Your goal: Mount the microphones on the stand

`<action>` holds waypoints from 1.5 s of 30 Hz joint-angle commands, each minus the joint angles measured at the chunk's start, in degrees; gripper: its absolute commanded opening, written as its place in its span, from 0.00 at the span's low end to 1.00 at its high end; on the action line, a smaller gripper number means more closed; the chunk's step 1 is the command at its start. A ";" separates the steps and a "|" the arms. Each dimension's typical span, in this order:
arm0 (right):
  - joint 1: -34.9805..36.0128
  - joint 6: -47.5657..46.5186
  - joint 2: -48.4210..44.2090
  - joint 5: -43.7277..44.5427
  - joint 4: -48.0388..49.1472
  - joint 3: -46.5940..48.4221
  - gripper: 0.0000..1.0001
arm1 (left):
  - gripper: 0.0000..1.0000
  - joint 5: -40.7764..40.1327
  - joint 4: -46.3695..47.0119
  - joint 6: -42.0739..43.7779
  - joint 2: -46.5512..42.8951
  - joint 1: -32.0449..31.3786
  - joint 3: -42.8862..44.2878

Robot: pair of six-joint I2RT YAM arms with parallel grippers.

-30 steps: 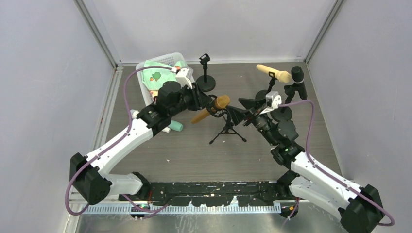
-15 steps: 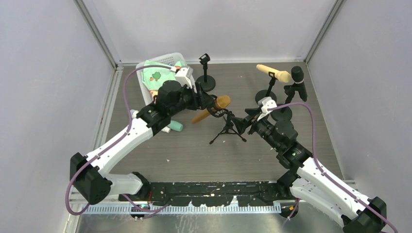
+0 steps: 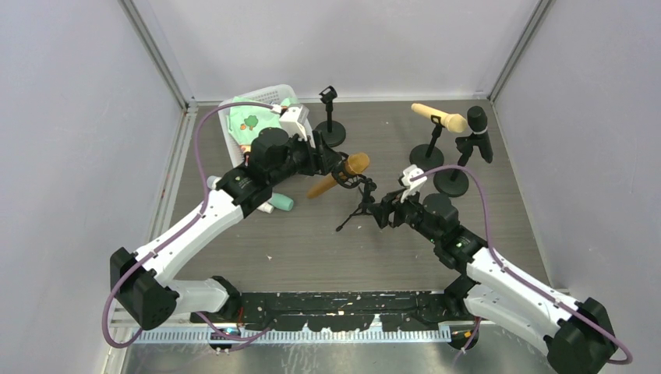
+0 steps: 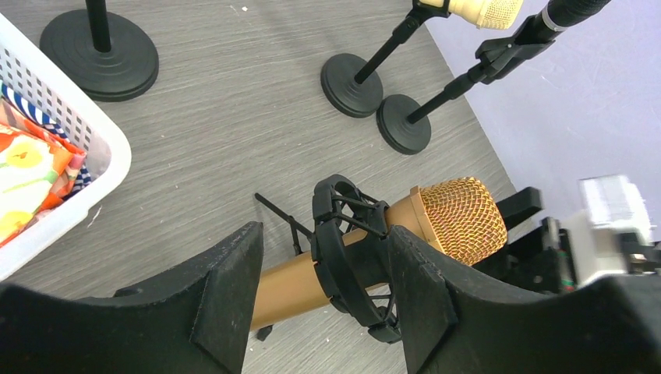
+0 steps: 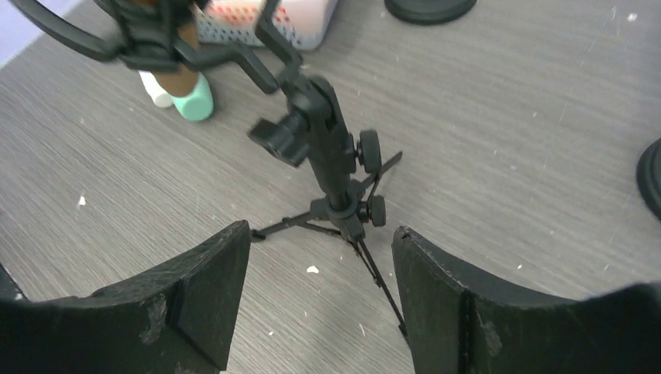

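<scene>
No lettering, brand, number or sign can be read in any view; only pictures and patterns are shown on the colourful printed cloths (image 4: 19, 175) in the white plastic basket (image 4: 107, 146).

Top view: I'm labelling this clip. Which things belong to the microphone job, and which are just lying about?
Job: brown microphone, cream microphone, black microphone, mint microphone, tripod stand, empty stand.
Lying about: white basket, cloths in it.

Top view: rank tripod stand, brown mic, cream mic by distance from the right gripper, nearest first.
1. Tripod stand: just ahead of the right gripper, in front of its open jaws.
2. Brown mic: beyond the tripod stand, toward centre-left.
3. Cream mic: far back, on the right.
</scene>
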 commanded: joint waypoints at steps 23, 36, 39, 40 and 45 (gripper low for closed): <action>4.00 -2.67 36.78 21.94 52.76 -3.33 0.28 | 0.61 2.07 -2.37 2.89 2.22 0.28 5.14; -5.19 -4.44 53.69 24.11 54.55 12.55 0.04 | 0.64 -12.57 -9.87 8.81 -4.90 1.69 5.16; -7.79 -4.38 58.43 24.30 51.62 18.93 0.04 | 0.64 -13.98 -10.60 9.05 -6.72 1.92 3.85; -8.53 -4.48 59.96 24.57 50.46 21.02 0.04 | 0.64 -14.52 -10.86 9.19 -7.32 2.06 3.46; -11.35 -5.18 67.57 26.16 44.55 31.37 0.05 | 0.64 -16.50 -12.07 9.73 -9.77 2.43 2.04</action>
